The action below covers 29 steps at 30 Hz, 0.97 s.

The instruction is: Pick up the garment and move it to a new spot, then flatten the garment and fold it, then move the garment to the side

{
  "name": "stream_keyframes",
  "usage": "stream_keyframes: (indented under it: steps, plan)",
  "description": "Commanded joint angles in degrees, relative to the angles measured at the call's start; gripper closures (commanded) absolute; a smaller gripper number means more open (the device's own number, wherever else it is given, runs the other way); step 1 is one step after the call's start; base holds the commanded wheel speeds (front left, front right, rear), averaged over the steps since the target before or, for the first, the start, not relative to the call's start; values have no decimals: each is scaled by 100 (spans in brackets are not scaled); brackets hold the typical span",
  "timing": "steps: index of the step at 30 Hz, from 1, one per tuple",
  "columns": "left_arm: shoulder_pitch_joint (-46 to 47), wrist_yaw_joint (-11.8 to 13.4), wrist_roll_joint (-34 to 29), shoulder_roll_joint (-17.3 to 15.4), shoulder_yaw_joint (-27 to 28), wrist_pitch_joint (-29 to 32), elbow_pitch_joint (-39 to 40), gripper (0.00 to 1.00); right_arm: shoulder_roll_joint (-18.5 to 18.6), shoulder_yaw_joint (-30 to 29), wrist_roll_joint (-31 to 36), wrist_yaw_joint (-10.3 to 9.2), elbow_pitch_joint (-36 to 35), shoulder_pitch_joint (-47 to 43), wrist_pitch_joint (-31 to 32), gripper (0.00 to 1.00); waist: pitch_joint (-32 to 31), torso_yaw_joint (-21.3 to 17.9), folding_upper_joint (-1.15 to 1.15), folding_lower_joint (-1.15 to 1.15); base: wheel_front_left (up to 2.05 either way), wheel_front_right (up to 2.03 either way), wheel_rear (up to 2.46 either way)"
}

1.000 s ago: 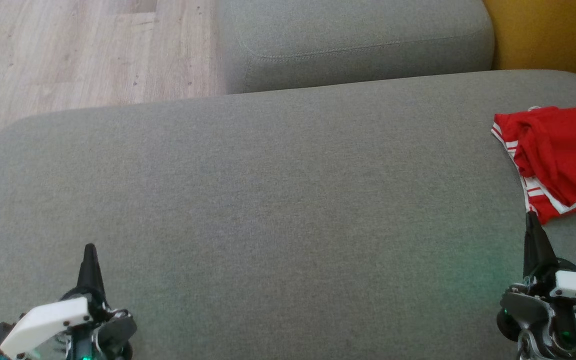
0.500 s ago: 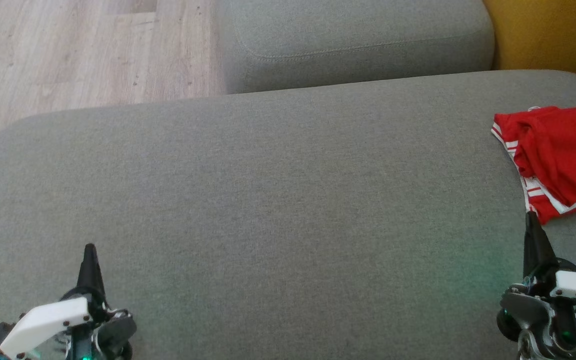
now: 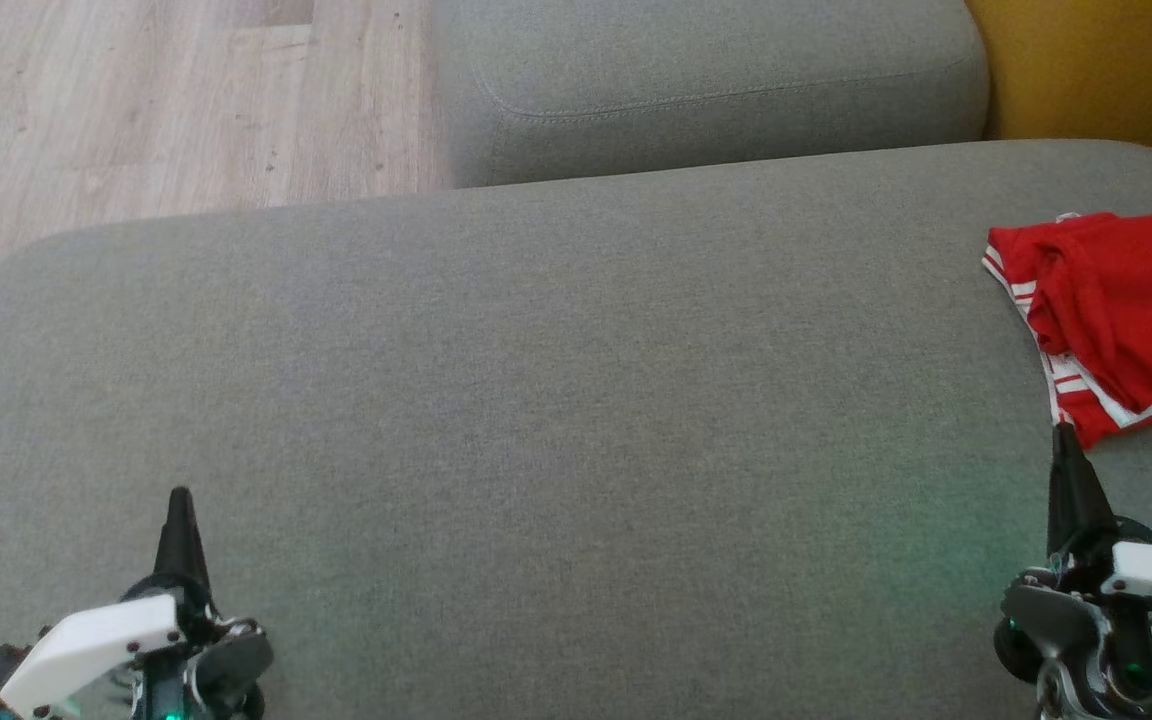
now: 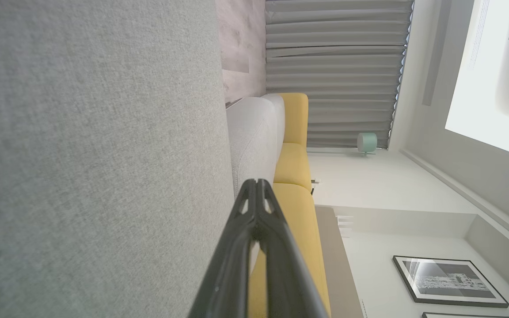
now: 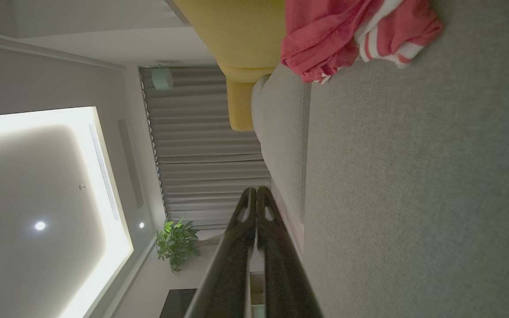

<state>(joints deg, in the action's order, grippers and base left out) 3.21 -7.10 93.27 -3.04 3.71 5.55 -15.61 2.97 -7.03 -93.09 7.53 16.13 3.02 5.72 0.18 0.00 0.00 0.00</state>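
Hovering low over the grey woven-fabric sofa cushion (image 3: 556, 380) with left gripper (image 3: 179, 495) and right gripper (image 3: 1062, 432) both pinched closed on nothing, facing the crumpled red white-striped garment (image 3: 1121, 300) lying at the cushion's right edge, just beyond the right one's tip and well apart from the left.

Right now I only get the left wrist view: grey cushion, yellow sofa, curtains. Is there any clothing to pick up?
Observer: Yes. A red garment with white stripes lies bunched at the right end of the grey cushion.
Operator: Is the other arm holding it?
Observer: No. The right jaws are shut and empty, short of the garment.
Operator: Anything else over there?
Observer: A potted plant stands by the curtains.
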Motion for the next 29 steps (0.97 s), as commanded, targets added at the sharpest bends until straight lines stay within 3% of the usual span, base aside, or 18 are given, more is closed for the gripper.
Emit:
stream_keyframes:
  steps: [1, 29]
  plan:
    - [291, -38, -48, -41, 206, 33, 159, 100, 32, 104, 49, -4, -214, 311, 34, 100, 0, 0, 0, 0, 0, 0, 0]
    - [293, -38, -70, -22, 232, 54, 158, 100, 18, 84, 66, -4, -213, 313, 50, 100, 0, 0, 0, 0, 0, 0, 0]
